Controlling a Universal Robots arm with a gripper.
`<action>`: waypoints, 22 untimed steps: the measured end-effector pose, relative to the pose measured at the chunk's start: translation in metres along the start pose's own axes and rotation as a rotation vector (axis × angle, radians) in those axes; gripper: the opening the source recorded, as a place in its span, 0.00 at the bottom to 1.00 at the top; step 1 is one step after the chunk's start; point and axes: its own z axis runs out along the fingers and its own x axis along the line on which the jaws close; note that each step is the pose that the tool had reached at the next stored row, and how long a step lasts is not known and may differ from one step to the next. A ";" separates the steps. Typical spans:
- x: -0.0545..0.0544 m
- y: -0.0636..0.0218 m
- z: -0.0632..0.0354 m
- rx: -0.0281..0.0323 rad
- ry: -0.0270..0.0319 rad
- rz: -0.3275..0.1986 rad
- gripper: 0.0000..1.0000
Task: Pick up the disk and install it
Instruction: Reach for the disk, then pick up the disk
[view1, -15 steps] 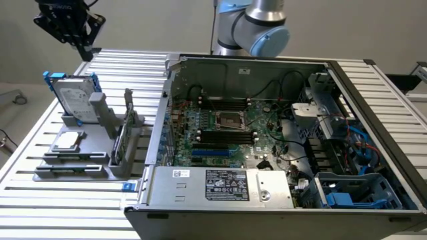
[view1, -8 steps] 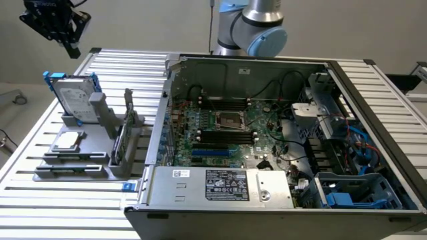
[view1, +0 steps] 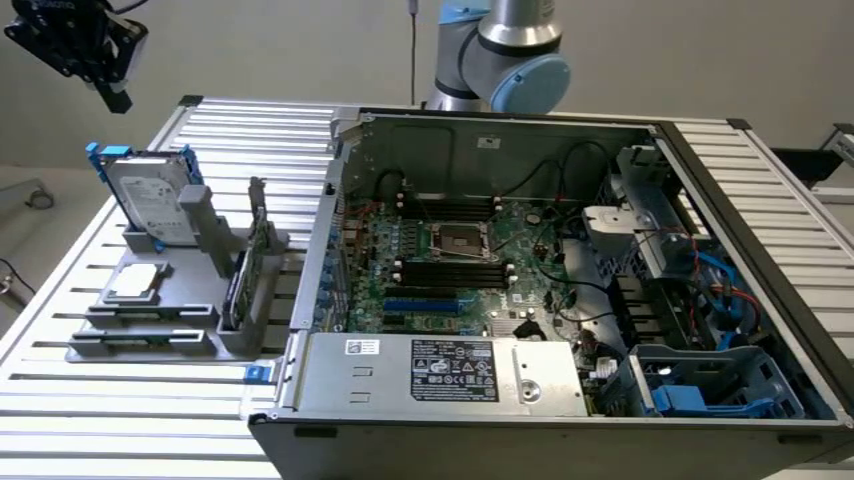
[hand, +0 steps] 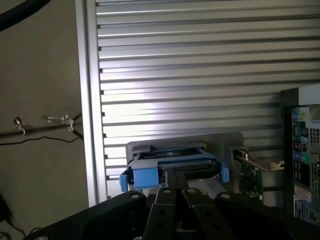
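Over the table (view1: 254, 140) edge at the exterior view's upper left, the end effector (view1: 114, 95) is held closed and empty, raised well apart from the disk (view1: 144, 195). The disk is stood on edge in a grey holder (view1: 198, 215) on the table, to the exterior view's left of the open PC case (view1: 534, 445). Nothing is gripped or touched. Progress is judged to be at the very start: the disk is not picked up and not installed, so both steps are left. Counted: one arm (view1: 514, 60), one end effector, one disk, one holder, one small chip (view1: 140, 283) laid flat on the holder, one card (view1: 247, 280) stood upright between disk and case, one case.

Wrist view: the fingers (hand: 162, 210) are seen pressed together with nothing between them. The disk (hand: 170, 162) is seen edge-on just past the fingertips, not touched, with its blue frame visible at both ends. It is seated in the holder (hand: 225, 142). The card (hand: 252, 180) is seen beside it, then the case (hand: 300, 145). The same counts are given here: one disk, one card, one case, one holder.
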 end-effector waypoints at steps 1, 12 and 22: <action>0.004 0.0002 0.0000 0.0000 0.0006 0.000 0.11; 0.012 -0.0002 0.0000 0.0002 0.0037 0.000 0.11; 0.014 0.0000 0.0002 0.0001 0.0041 -0.007 0.11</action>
